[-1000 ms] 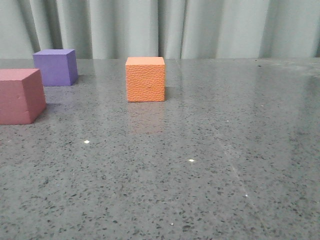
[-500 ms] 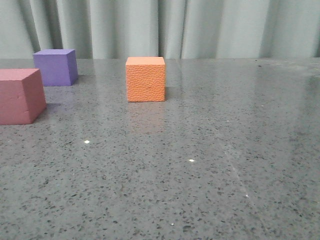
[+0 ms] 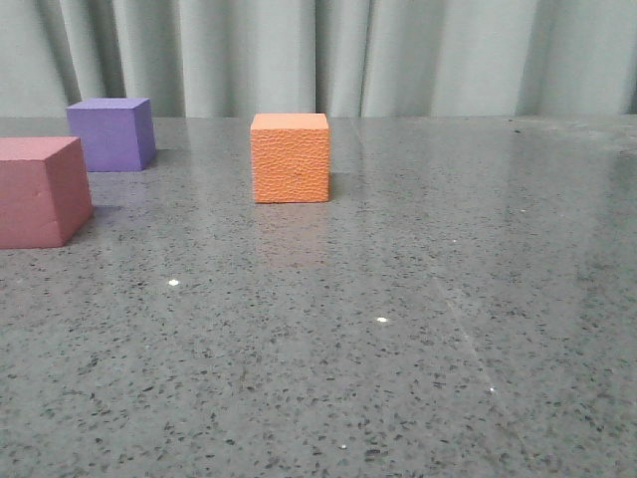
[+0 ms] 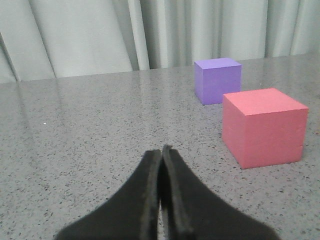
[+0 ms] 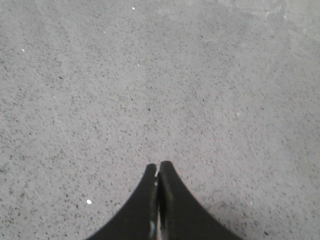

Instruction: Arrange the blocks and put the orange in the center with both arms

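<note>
The orange cube [image 3: 290, 157] with a pebbled surface stands mid-table in the front view. The purple cube [image 3: 111, 133] stands at the far left and the pink-red cube [image 3: 40, 191] nearer, at the left edge. No gripper shows in the front view. In the left wrist view my left gripper [image 4: 162, 151] is shut and empty above bare table, with the pink-red cube [image 4: 263, 126] and the purple cube [image 4: 218, 80] ahead to one side. In the right wrist view my right gripper [image 5: 158, 167] is shut and empty over bare table; no cube shows there.
The grey speckled table [image 3: 418, 329] runs back to a pale pleated curtain [image 3: 398, 55]. The same curtain [image 4: 100, 35] closes the far edge in the left wrist view.
</note>
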You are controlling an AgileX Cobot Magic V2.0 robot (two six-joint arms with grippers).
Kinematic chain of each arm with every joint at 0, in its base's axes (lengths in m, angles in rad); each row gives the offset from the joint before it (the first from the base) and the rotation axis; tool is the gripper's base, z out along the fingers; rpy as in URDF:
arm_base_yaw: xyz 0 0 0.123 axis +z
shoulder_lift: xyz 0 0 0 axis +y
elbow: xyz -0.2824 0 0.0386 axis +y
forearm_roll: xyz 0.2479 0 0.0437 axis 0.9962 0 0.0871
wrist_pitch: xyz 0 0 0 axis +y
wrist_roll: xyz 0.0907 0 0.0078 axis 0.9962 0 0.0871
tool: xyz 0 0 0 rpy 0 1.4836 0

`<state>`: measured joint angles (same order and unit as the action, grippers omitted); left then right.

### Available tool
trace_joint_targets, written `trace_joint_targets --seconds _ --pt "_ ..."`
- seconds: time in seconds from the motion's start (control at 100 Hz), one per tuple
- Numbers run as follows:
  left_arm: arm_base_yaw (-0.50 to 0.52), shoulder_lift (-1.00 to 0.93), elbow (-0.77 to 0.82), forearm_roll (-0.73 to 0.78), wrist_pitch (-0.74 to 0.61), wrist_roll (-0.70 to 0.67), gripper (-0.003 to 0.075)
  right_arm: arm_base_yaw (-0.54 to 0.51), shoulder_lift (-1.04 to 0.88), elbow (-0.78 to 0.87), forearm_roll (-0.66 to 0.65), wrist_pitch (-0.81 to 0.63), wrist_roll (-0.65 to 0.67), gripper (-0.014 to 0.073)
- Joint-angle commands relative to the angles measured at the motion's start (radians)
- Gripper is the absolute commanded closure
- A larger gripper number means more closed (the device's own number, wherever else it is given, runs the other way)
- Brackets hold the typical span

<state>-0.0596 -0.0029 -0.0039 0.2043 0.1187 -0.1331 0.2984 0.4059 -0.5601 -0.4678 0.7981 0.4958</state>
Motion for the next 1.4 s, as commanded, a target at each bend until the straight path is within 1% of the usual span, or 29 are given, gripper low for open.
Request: trace_joint_targets --seconds 0.0,0.15,0.29,0.34,0.41,0.46,0.53,0.63,0.68,0.78,0.92,1.18,1.39 --pt "0.001 -0.034 0.053 -0.006 -0.083 -0.004 0.0739 -0.007 -0.04 -0.005 -0.041 -0.113 -0.008 0.0661" --pt "0.001 -0.034 0.053 -0.006 -0.083 -0.004 0.0739 -0.007 -0.184 0.084 -0.03 -0.207 -0.008 0.0661" --pt "0.001 -0.034 0.053 -0.006 -0.083 -0.004 0.0739 -0.007 -0.331 0.184 0.038 -0.226 -0.026 0.0661" --pt "0.001 -0.034 0.053 -0.006 -0.083 -0.004 0.0739 -0.008 -0.382 0.215 0.081 -0.233 -0.07 0.0661" --pt "0.001 -0.034 0.053 -0.006 -0.083 -0.004 0.0739 -0.018 -0.449 0.255 0.158 -0.259 -0.171 0.0661" --pt "0.001 -0.034 0.053 -0.006 -0.083 -0.004 0.0739 -0.033 -0.44 0.271 0.215 -0.291 -0.262 0.0661" --pt "0.001 -0.034 0.053 -0.006 -0.083 -0.004 0.0739 -0.066 -0.437 0.297 0.308 -0.36 -0.358 0.0661" --pt "0.001 -0.034 0.053 -0.006 -0.083 -0.004 0.0739 -0.128 -0.44 0.335 0.457 -0.469 -0.447 0.0661" --pt "0.001 -0.034 0.053 -0.006 -0.083 -0.004 0.0739 -0.156 -0.44 0.357 0.495 -0.521 -0.461 0.0661" --pt "0.001 -0.034 0.053 -0.006 -0.083 -0.004 0.0739 -0.19 -0.441 0.417 0.501 -0.625 -0.461 0.0661" --pt "0.001 -0.034 0.053 -0.006 -0.083 -0.004 0.0739 -0.195 -0.441 0.49 0.5 -0.703 -0.461 0.0661" --pt "0.001 -0.034 0.053 -0.006 -0.083 -0.004 0.0739 -0.195 -0.441 0.573 0.5 -0.721 -0.46 0.0661" --pt "0.001 -0.034 0.053 -0.006 -0.083 -0.004 0.0739 -0.196 -0.441 0.575 0.495 -0.712 -0.46 0.0661"
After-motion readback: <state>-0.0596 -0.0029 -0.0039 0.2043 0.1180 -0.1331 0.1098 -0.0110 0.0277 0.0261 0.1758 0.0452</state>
